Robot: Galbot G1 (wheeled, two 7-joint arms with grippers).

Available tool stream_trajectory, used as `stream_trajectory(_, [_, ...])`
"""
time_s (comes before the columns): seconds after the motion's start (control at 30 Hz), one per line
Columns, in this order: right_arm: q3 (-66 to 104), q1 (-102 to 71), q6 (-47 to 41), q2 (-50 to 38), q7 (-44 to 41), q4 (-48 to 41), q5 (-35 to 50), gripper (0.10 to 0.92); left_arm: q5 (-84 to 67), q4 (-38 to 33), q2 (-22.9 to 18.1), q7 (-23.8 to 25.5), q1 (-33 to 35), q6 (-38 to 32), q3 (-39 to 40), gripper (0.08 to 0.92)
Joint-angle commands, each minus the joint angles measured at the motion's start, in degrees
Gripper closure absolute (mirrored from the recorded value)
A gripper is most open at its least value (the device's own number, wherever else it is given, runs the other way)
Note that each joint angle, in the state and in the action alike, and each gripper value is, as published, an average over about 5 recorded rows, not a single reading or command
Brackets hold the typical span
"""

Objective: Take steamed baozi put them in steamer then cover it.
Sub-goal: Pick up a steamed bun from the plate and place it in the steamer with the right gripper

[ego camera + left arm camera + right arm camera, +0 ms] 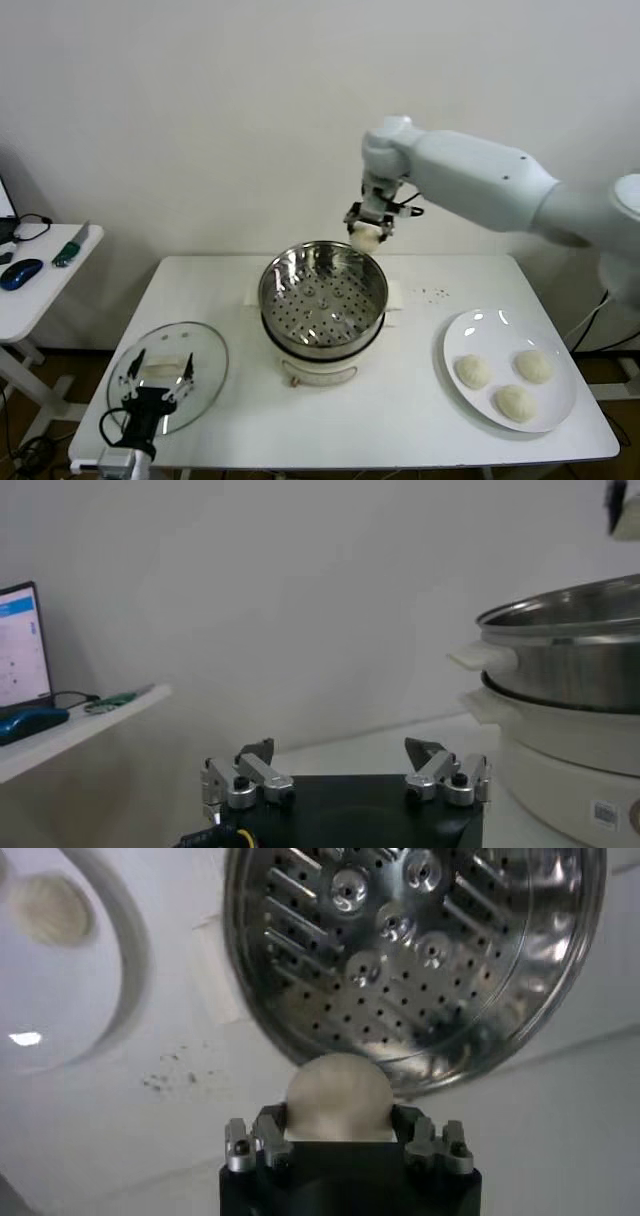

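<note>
My right gripper (368, 230) hangs above the far rim of the steamer (268, 296), shut on one cream-white baozi (366, 239). From the right wrist, that baozi (337, 1093) sits between the fingers of the right gripper (338, 1120), over the edge of the perforated steel steamer (420, 958). Three more baozi (473, 371) (533, 365) (516, 402) lie on the white plate (462, 336) at the right. The glass cover (208, 362) lies flat at the table's front left. My left gripper (160, 378) (340, 765) hovers open over it, holding nothing.
The steamer stands on a white pot base (318, 371) (560, 740) in the middle of the white table (400, 420). Dark specks (432, 293) dot the table behind the plate. A side table (40, 290) at the far left carries a mouse and small items.
</note>
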Motion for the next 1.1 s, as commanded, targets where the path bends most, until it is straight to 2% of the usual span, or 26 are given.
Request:
stream_trajectory(0.03, [2.4,-5.3,7.0,8.8,2.3,-2.5,-12.6,0.339,-1.4,0.0,0.5,0.0,0.3,0.0,-0.5,0.177])
stream_trajectory(0.2, [4.4,-9.1,7.8,11.2,3.3,-6.2,-17.3,0.338,-2.3,0.3,1.2,0.0,0.7,-0.2,-0.8,0.177])
stream_trajectory(0.8, [4.5,-14.0,6.2,13.9,3.4,-10.2,-19.4,0.330,-3.4,1.0,2.3,-0.1,1.2,-0.7,-0.9,0.177])
stream_trajectory(1.03, [5.2,-12.8,4.6,12.8,1.2,-8.5,-17.2,0.215,-3.3,1.1,2.1,-0.1,1.1,-0.6,-0.9,0.177])
stream_trajectory(1.1, [5.3,-11.5,4.8,11.9,0.6,-7.5,-15.8,0.206,-3.2,1.0,2.0,-0.1,1.1,-0.5,-0.8,0.177])
